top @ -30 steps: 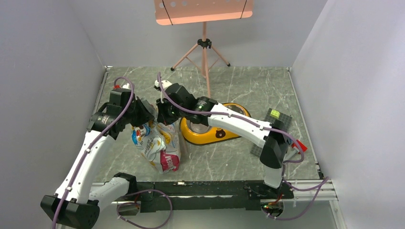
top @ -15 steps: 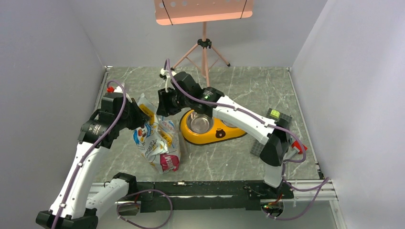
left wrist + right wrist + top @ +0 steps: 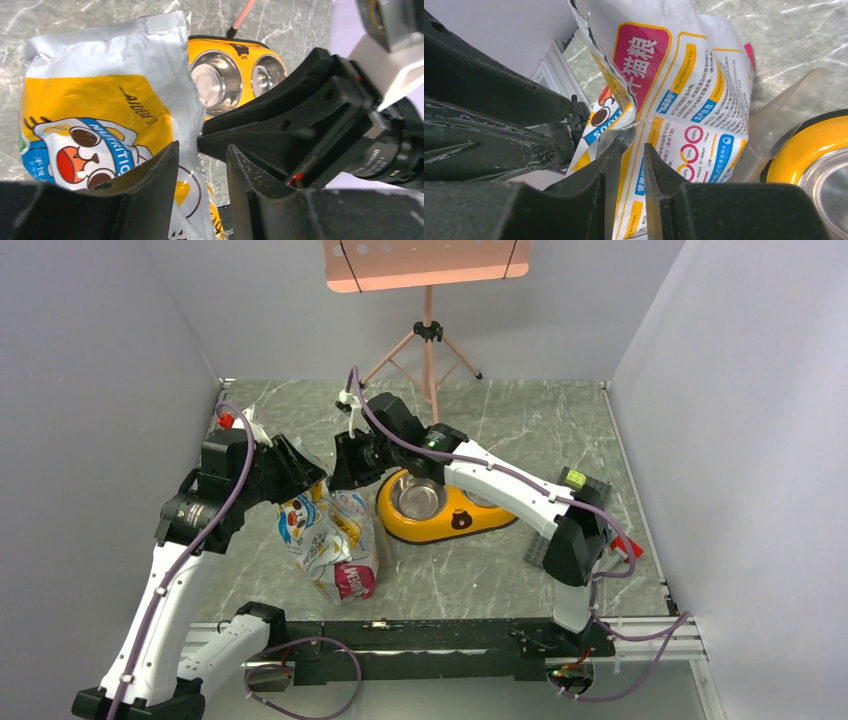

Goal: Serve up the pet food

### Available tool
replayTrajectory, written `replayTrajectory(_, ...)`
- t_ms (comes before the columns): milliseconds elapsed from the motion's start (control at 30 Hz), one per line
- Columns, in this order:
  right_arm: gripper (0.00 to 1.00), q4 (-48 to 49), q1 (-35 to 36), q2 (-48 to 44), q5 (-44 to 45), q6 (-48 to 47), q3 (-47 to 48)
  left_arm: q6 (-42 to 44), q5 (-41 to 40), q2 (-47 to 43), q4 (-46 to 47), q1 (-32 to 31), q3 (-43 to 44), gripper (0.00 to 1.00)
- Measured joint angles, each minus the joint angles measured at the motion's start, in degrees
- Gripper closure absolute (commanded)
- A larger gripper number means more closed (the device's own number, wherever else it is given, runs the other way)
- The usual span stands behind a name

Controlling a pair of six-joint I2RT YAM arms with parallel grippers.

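The bag (image 3: 328,540) of pet food sits on the table (image 3: 520,420), just left of the yellow feeder (image 3: 440,528). The right gripper (image 3: 631,150) is almost closed, closing on the bag's top edge. The left gripper (image 3: 202,150) straddles the torn edge with its fingers parted. The two grippers crowd close together.

Bag (image 3: 328,545): crinkly white and yellow pouch, cartoon animal print, magenta band at base
Pose: standing on its base, top edge ragged

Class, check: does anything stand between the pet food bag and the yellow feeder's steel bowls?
Yes. What looks like a clear plastic piece stands between the bag and the feeder, and the right arm crosses above part of the feeder.
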Motion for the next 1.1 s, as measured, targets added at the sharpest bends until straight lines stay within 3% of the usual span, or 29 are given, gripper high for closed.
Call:
replayTrajectory(133, 0.81, 2.0, -0.2, 0.0, -2.6, 0.7, -1.8, -0.9, 1.4, 1.0, 1.1, 0.0, 0.0, 0.7)
replayTrajectory(400, 0.89, 9.8, -0.4, -0.8, -8.9, 3.3, -6.6, -1.0, 0.9, 2.1, 0.4, 0.0, -0.5, 0.61)
replayTrajectory(533, 1.0, 12.2, -0.4, -0.8, -10.8, 4.5, -7.3, -1.1, -1.0, 1.6, -1.0, 0.0, -0.9, 0.69)
replayTrajectory(667, 1.0, 13.2, -0.4, -0.8, -11.8, 5.6, -7.3, -1.6, -1.8, 1.2, -2.3, 0.0, -1.6, 0.78)
replayTrajectory(933, 1.0, 13.3, -0.4, -0.8, -11.8, 6.2, -7.3, -1.8, -1.7, 1.4, -2.2, 0.0, -2.0, 0.84)
replayTrajectory(1067, 0.95, 12.8, -0.2, -0.6, -11.0, 6.0, -7.3, -2.0, -0.4, 1.6, -1.3, 0.0, -3.3, 1.0)
replayTrajectory(1100, 0.95, 12.8, -0.1, -0.4, -10.7, 5.9, -7.3, -2.0, -0.3, 1.7, -0.9, 0.0, -3.6, 1.0)
